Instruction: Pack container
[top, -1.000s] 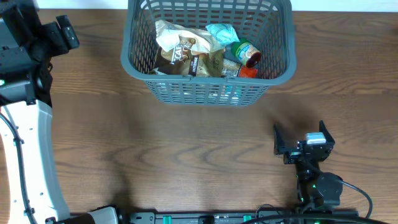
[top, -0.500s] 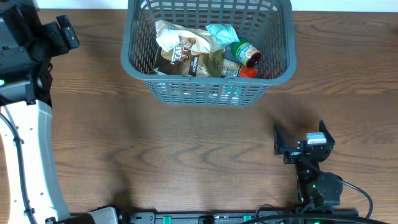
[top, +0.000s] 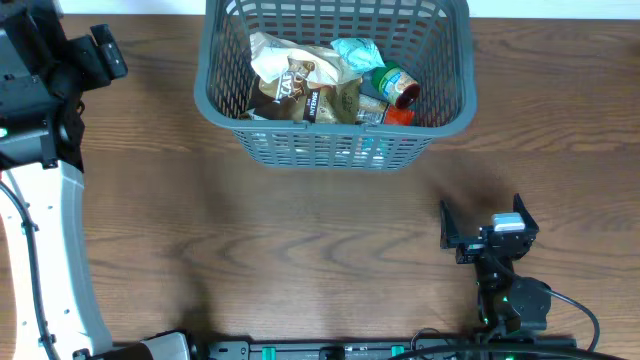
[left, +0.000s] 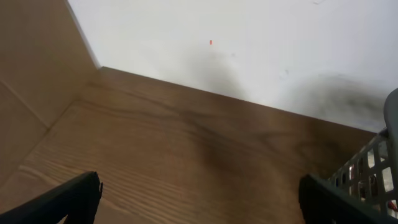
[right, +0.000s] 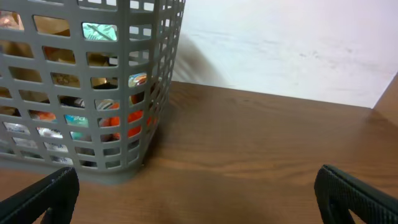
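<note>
Basket (top: 335, 150) sits at the far middle of the table, and I see it's already loaded: crumpled snack bags (top: 300, 85) on the left, a small green-labelled jar (top: 396, 86) to their right. Nothing loose shows outside it, so I judge the packing done, or nearly. Left gripper (left: 199, 202) far left and right gripper (top: 483, 222) near right are both spread wide, empty, well apart from the basket. Wood-grain table (top: 300, 260), with a plain white wall (right: 280, 43) behind.
</note>
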